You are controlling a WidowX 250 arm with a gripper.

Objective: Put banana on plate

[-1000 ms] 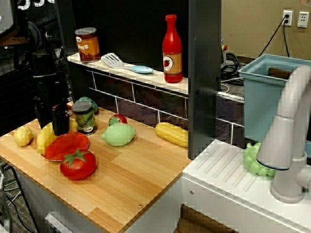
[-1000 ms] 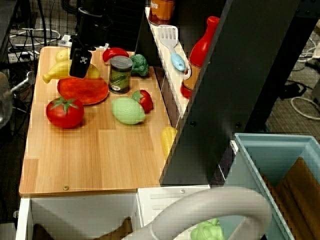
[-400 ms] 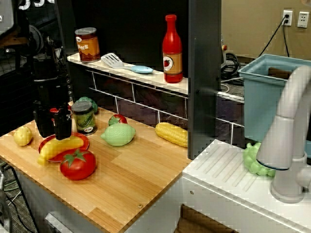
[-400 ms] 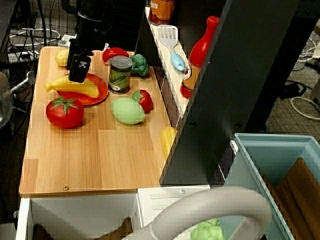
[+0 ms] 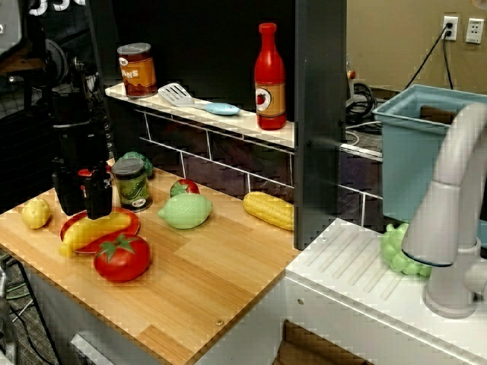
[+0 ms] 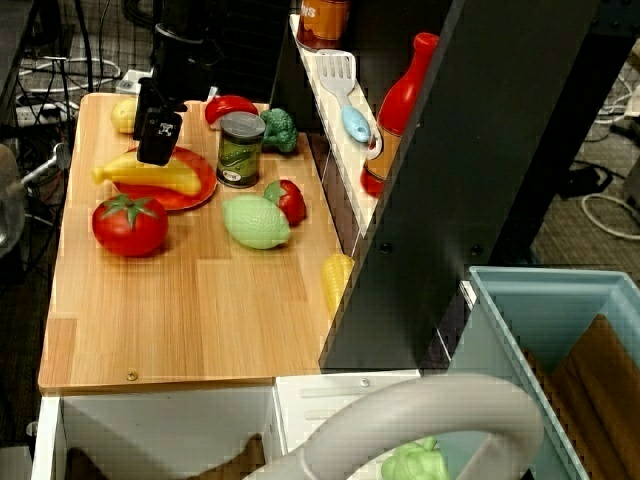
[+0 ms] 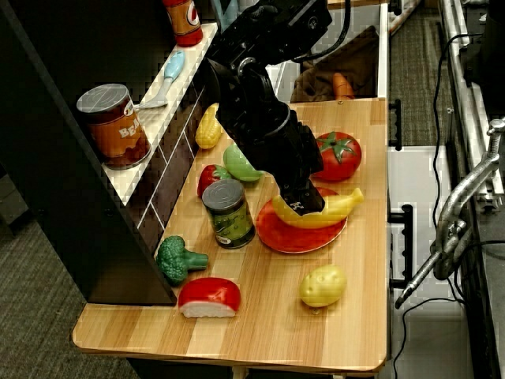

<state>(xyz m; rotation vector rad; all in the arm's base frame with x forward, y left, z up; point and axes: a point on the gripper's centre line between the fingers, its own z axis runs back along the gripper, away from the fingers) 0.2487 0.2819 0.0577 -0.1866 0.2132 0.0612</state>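
The arm is matte black and blocky, its hand bearing a small white marking.

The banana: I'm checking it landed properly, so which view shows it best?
The view from above shows the banana lying across the plate. From the front it is foreshortened; from the far end the gripper covers its middle.

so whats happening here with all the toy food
A single robot arm is working at a wooden counter covered in toy food. The banana now lies across the red plate, one end poking past the rim. The gripper sits right over the banana's middle; whether it is open or closed can't be told from these views. A tomato sits beside the plate and a green can stands just behind it.
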